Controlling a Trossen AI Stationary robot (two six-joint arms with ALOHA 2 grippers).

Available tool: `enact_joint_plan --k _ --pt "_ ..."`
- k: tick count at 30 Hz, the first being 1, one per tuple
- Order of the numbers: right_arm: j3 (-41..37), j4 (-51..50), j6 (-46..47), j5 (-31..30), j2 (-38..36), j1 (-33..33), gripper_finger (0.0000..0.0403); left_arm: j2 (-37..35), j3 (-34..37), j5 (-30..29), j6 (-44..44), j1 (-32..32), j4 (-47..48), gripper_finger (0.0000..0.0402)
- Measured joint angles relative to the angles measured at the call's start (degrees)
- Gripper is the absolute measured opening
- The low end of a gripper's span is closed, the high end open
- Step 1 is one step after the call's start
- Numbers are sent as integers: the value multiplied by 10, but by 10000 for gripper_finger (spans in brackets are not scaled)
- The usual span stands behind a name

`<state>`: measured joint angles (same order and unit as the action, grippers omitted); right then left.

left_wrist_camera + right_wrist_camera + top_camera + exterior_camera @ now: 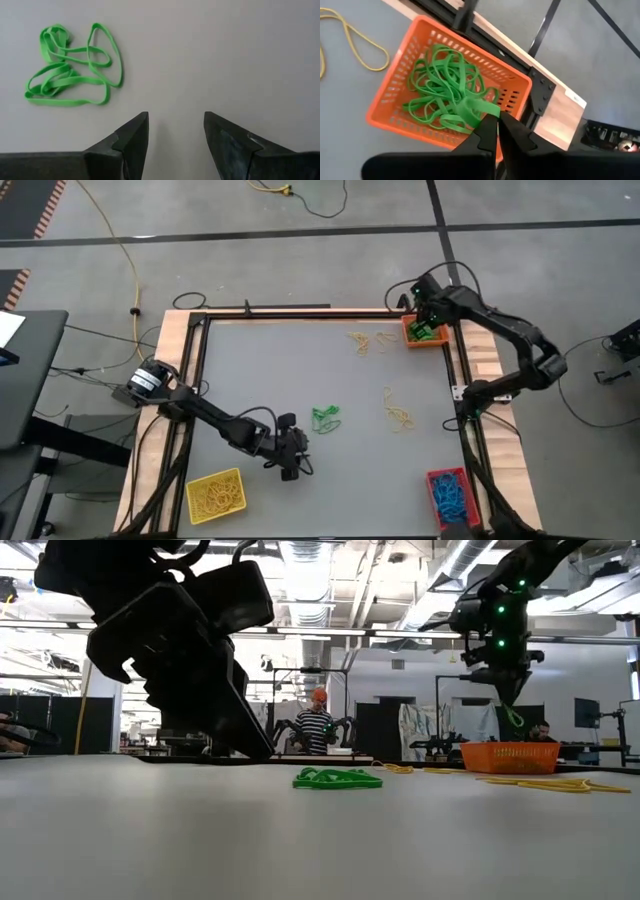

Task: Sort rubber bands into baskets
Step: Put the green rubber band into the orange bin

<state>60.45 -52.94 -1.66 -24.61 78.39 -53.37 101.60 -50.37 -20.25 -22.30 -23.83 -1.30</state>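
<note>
right gripper point(496, 122): over the orange basket point(424, 337) at the worktop's far right corner; jaws pinched on a green rubber band point(479, 106) that dangles into the basket.
left gripper point(176, 131): low over the worktop point(280, 370), near-left of middle; jaws moderately apart, holding nothing. Green pile point(72, 65) lies just ahead of it, off to one side, not between the fingers.
orange basket contents: tangle of green bands point(442, 92) already in.
yellow basket point(215, 495): near left corner, yellow bands inside.
red basket point(450, 498): near right corner, blue bands inside.
still loose, green: one small pile point(325, 418) mid-worktop.
still loose, yellow: a scatter point(365, 340) just beside the orange basket, plus another few point(398, 413) right of centre.
still loose, blue: none seen on the worktop.
progress: judged well past half. Blue looks done, green needs the held band dropped plus the one pile, yellow has two small groups left.
next, likely: right lets go into orange; left shifts sideways to line up on the green pile.
</note>
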Motion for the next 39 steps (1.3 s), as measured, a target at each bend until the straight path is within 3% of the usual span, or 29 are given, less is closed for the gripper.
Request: enact_joint_plan --k 6,16,22,31,39 --pt "0 -9 -5 -4 38 0 82 0 0 -1 -13 -9 5 180" --pt "0 7 10 1 80 5 237 0 0 -1 -13 -10 5 180" --pt "0 19 17 9 35 34 259 0 0 -1 -13 -10 5 180" --pt "0 19 41 141 -23 167 260 0 0 -1 -31 -10 6 180" --pt "0 61 86 159 -1 372 260 0 0 -17 -35 -27 5 180"
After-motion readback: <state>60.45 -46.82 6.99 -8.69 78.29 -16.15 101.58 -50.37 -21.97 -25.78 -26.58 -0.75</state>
